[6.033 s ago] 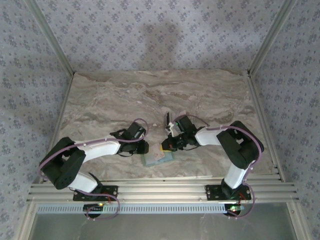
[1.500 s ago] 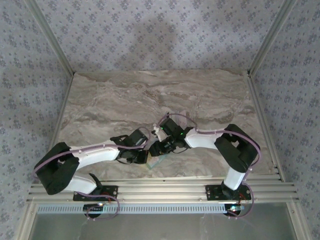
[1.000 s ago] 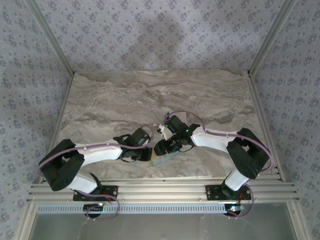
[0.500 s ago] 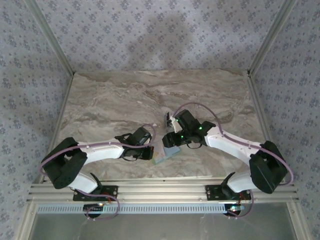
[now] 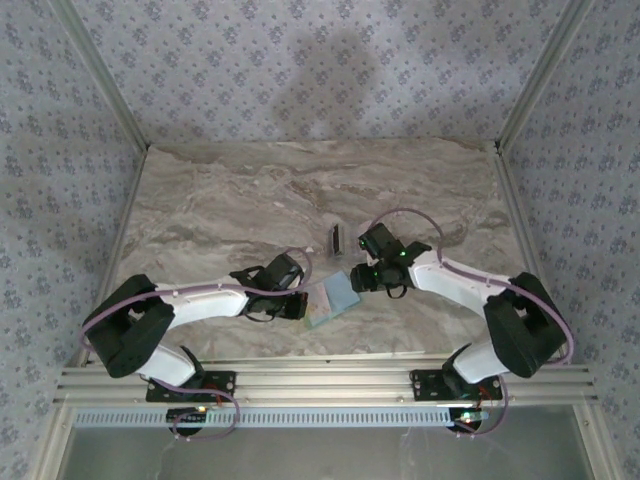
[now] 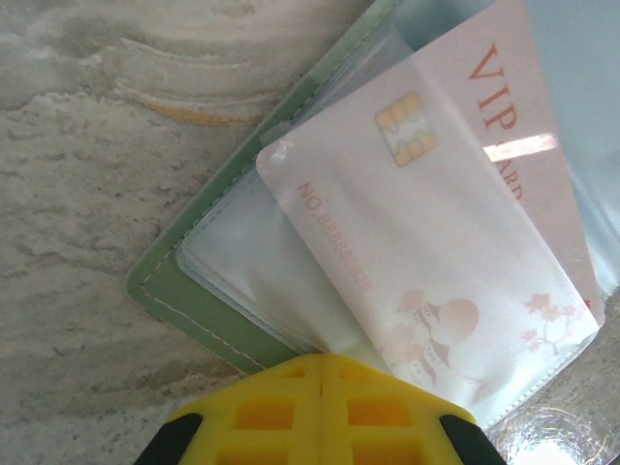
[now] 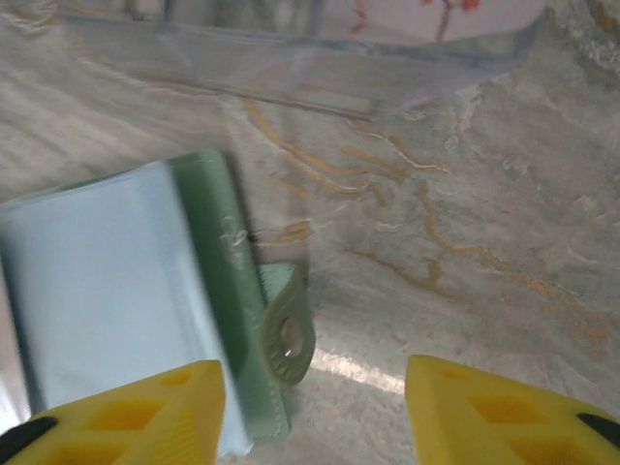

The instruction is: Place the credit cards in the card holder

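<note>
Marbled tabletop (image 5: 220, 200), near centre: left gripper (image 5: 297, 305), fingers together at the left edge of the open sage-green card holder (image 5: 332, 298), pink VIP card (image 6: 426, 232) lying in its clear sleeve; right gripper (image 5: 357, 277), fingers apart, just right of the holder.

The card (image 6: 426, 242) looks glossy plastic, the card holder (image 6: 160, 289) matt.

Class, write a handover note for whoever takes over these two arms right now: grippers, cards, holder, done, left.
Left gripper: shut, tips at the card holder's near edge.
Right gripper: open, empty, beside the holder.
Holder lies open on the table between the arms.
Done: pink card appears tucked in a clear pocket.
Left: cards still in the clear box behind the holder; tuck them in.
</note>
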Motion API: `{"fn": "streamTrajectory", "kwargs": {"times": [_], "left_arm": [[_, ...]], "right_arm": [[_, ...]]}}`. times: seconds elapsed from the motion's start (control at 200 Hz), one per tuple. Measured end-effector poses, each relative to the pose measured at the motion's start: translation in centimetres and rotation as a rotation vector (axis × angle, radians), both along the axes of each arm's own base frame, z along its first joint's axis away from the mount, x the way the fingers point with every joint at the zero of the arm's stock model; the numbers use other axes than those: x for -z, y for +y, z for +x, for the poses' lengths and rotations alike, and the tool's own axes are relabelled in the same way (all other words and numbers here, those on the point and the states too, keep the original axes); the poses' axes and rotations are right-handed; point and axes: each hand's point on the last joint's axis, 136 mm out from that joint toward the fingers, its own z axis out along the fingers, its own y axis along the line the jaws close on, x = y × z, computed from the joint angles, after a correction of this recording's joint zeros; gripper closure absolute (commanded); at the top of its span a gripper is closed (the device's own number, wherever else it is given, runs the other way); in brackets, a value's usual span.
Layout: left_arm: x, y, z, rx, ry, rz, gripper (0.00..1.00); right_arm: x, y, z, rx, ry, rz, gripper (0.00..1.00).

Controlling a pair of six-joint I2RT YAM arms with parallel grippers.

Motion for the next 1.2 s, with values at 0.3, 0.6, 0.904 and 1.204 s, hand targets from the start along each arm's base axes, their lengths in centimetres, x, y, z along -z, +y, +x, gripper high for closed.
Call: {"fn": "streamTrajectory", "kwargs": {"times": [0.3,0.6,0.904,1.204], "left_arm": [[-0.1,0.7,0.8,-0.017,-0.006,0.003,0.78],[-2.5,3.1,1.6,-0.072,-0.042,-0.005,0.56],[-1.9,2.8,1.9,-0.071,-0.02,0.015,0.63],[0.0,1.6,2.6,-0.059,0.029,0.041,0.67]], "right_arm": [[0.6,0.5,1.1,0.009,-0.011,0.036,1.0],[-4.8,0.6,0.7,0.014,-0.14,0.133,1.0],[-6.7,1.8,-1.1,-0.036,-0.15,0.222,1.0],[-11.1,3.7,-2.7,-0.096,-0.175,0.416,1.0]]}}
